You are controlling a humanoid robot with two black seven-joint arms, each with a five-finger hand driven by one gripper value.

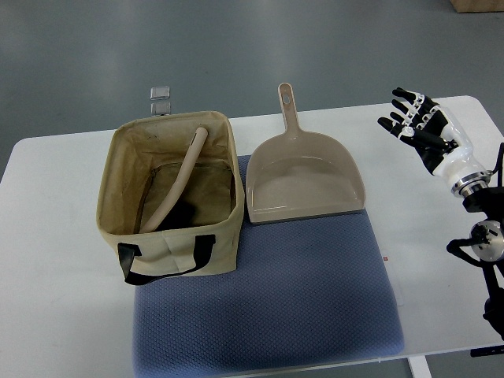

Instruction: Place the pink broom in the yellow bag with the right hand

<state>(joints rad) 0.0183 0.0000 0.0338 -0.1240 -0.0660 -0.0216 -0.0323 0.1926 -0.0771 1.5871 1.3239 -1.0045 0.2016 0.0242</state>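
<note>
Pink broom: inside yellow bag, handle leaning against the far rim. Bag seated on blue mat, dustpan just beside it. Right hand: fingers spread, empty, above desk, well apart from bag.

Broom head hidden in bag bottom (dark); right arm cut off at edge.

top view | sole camera | looks steeply down from robot's side | mid distance, most of white worktop in frame | grey floor beyond far edge | no second view
</note>
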